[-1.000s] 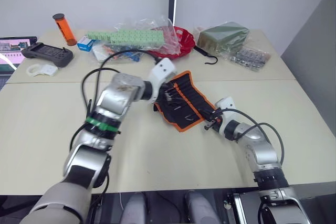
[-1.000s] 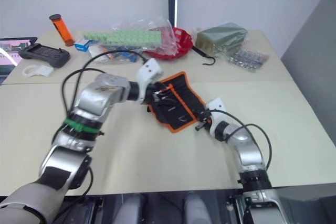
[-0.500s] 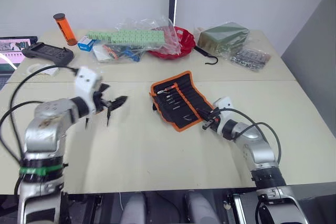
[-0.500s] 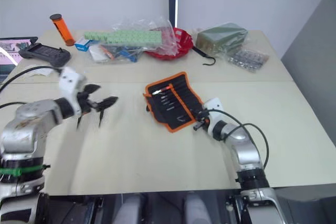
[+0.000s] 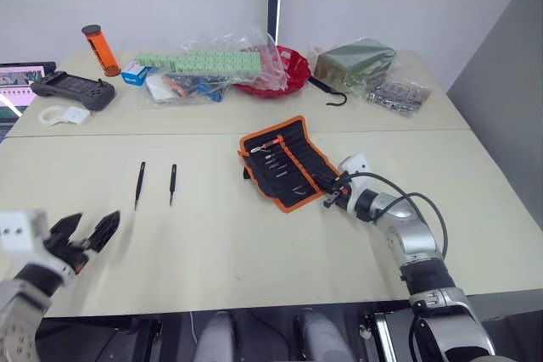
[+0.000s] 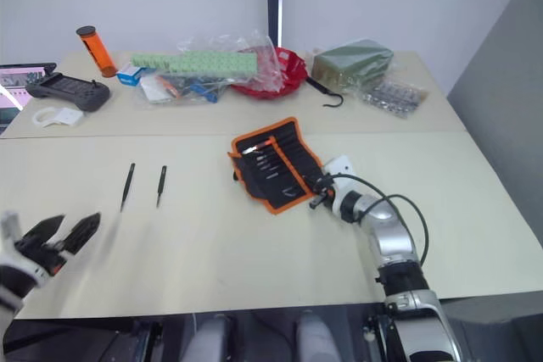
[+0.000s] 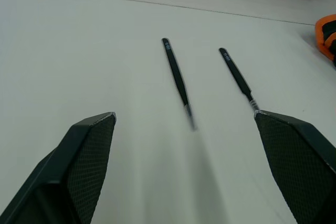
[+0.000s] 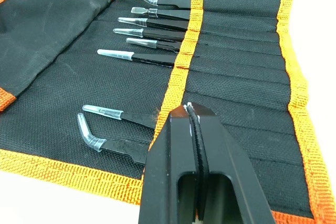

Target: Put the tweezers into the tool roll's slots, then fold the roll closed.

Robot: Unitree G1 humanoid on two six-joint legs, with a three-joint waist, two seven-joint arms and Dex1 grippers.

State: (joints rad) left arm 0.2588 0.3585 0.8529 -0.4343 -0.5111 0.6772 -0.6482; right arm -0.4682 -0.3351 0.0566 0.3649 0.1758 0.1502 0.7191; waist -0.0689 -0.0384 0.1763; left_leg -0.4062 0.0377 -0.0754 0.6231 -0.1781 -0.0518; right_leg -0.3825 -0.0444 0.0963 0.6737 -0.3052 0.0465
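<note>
The tool roll (image 5: pixel 284 163) lies unrolled mid-table, black with orange binding; several tools sit in its slots (image 8: pixel 157 40), tips showing. Two black tweezers (image 5: pixel 139 184) (image 5: pixel 172 184) lie side by side on the bare table to its left, also seen as two tweezers (image 7: pixel 176 74) (image 7: pixel 239 80) ahead of my left gripper. My left gripper (image 5: pixel 81 239) is open and empty near the table's front left, short of them. My right gripper (image 5: pixel 333 194) is shut, its tips (image 8: pixel 188 109) at the roll's near right edge, with nothing visible between them.
Along the far edge stand an orange cylinder (image 5: pixel 96 47), a black controller (image 5: pixel 72 89), a plastic bag of green blocks (image 5: pixel 212 61), a red bowl (image 5: pixel 288 69), a black hook (image 5: pixel 331 93) and an olive-green bag (image 5: pixel 355 61). A table seam runs left-right behind the roll.
My left arm has swung away from the roll to the table's front left, open. The two tweezers it covered now show on the table. My right gripper has stayed at the roll's edge.
</note>
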